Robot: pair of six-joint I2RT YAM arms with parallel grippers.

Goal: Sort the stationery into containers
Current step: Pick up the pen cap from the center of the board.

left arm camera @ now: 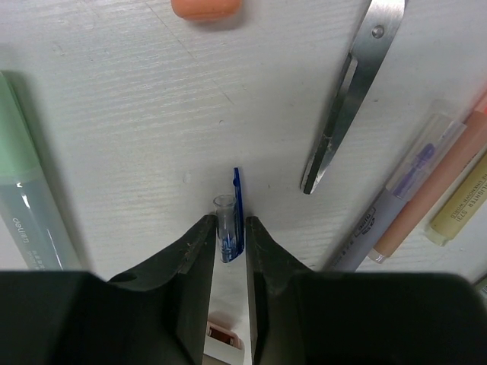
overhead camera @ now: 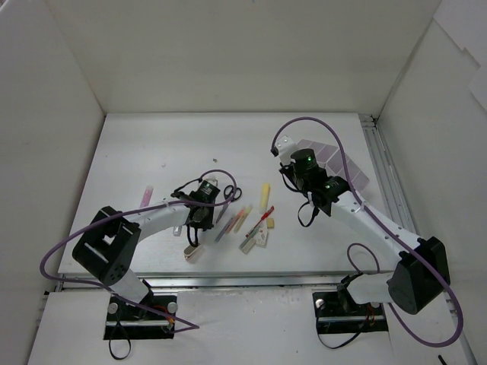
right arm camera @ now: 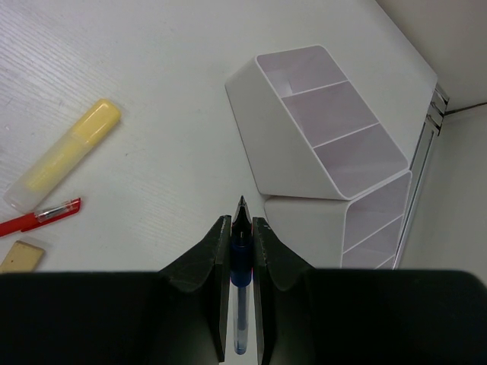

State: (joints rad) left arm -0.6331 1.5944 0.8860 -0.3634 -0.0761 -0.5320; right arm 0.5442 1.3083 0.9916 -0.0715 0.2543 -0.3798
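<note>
My left hand (left arm camera: 228, 228): clamped on a blue-clipped pen (left arm camera: 237, 204), mid-bench (left arm camera: 137, 114). My right hand (right arm camera: 242, 225): clamped on a dark-tipped pen (right arm camera: 241, 255), just beside the white tray (right arm camera: 274, 144) near the bench's right edge.

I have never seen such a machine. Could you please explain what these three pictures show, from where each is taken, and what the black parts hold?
This is a robot: a left arm and a right arm, bolted at the near edge of a table, each ending in a two-finger gripper. The wide picture comes from a fixed camera above and behind them. The other two come from cameras on the wrists, so the black shapes at the bottom are each arm's own fingers. The left gripper is shut on a blue-clip pen; the right gripper is shut on a black-tipped pen. On the table lie scissors, a yellow marker, a red pen, a green marker and an eraser. A white tray with compartments sits just ahead of the right gripper.
</note>
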